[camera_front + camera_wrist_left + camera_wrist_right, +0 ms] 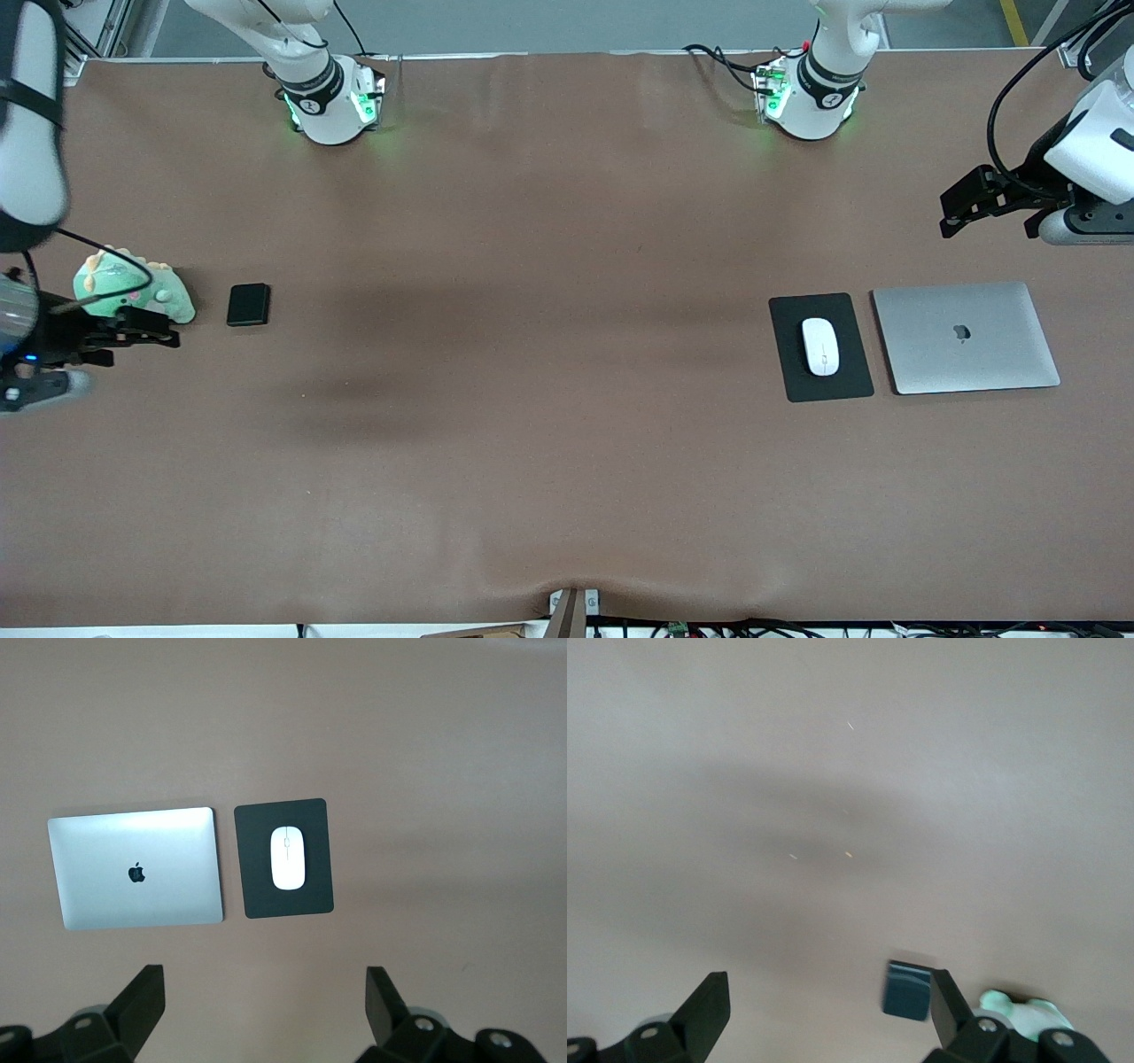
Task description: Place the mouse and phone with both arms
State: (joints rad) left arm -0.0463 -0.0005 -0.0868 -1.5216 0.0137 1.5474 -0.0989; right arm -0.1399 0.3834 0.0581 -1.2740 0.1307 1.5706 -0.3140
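Observation:
The white oval mouse (821,346) lies on a black mouse pad (797,377) toward the left arm's end of the table; the left wrist view shows the mouse (288,858) too. The small black phone (248,304) lies flat toward the right arm's end, and the right wrist view has the phone (906,989) beside one finger. My left gripper (950,213) hangs open over bare cloth at its end of the table, and in its wrist view the left gripper (263,974) holds nothing. My right gripper (171,330) hangs open over the table beside a plush toy, and in its wrist view the right gripper (828,979) is empty.
A closed silver laptop (966,337) lies beside the mouse pad, toward the left arm's end. A green and cream plush toy (133,288) sits beside the phone, partly under the right gripper. Brown cloth (532,399) covers the table.

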